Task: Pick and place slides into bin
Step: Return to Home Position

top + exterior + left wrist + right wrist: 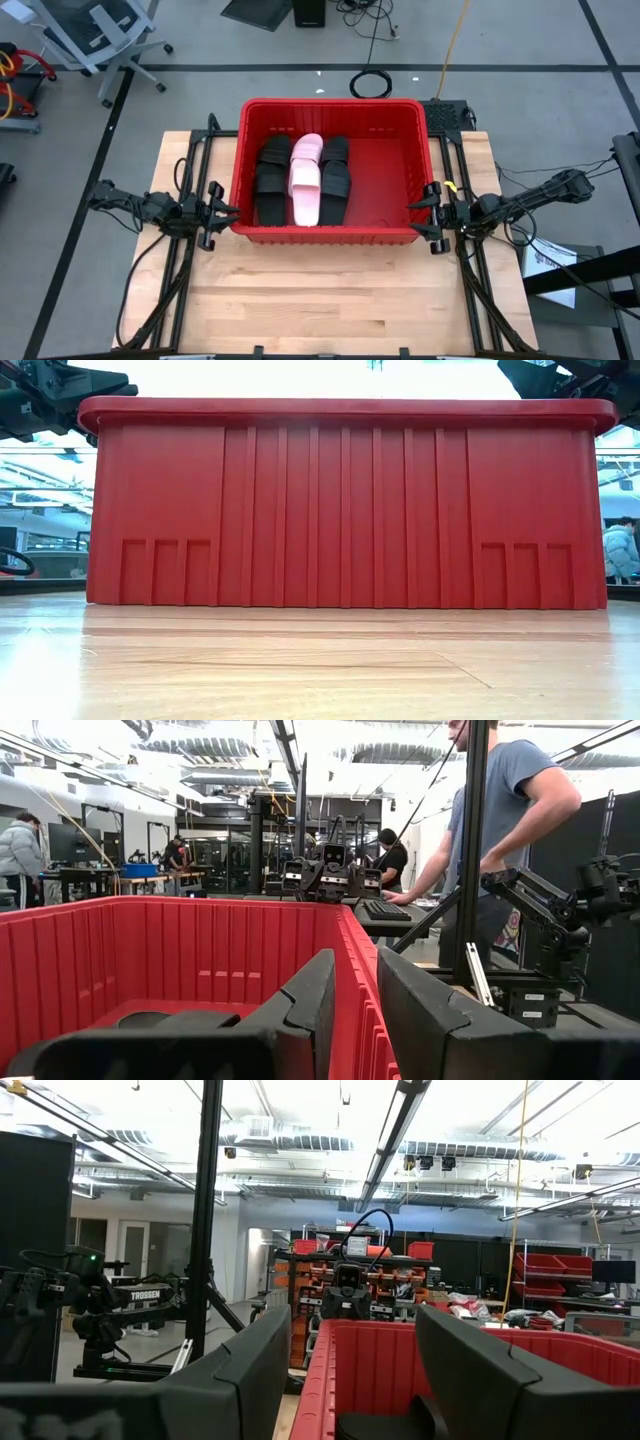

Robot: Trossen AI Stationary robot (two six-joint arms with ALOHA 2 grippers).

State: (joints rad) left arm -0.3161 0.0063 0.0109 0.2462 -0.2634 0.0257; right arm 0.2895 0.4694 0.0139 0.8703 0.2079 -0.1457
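wooden table (330, 300) runs open before the bin (330, 238); left fingers (300, 1010), right fingers (470, 1360) spread at its rims.

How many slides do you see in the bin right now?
3 told apart, side by side in the left half of the bin: left black slide, pink slide in the middle, right black slide. More may lie stacked beneath them, hidden.

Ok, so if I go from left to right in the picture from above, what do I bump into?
left gripper → red bin left wall → left black slide → pink slide → right black slide → bare bin floor → bin's right wall → right gripper
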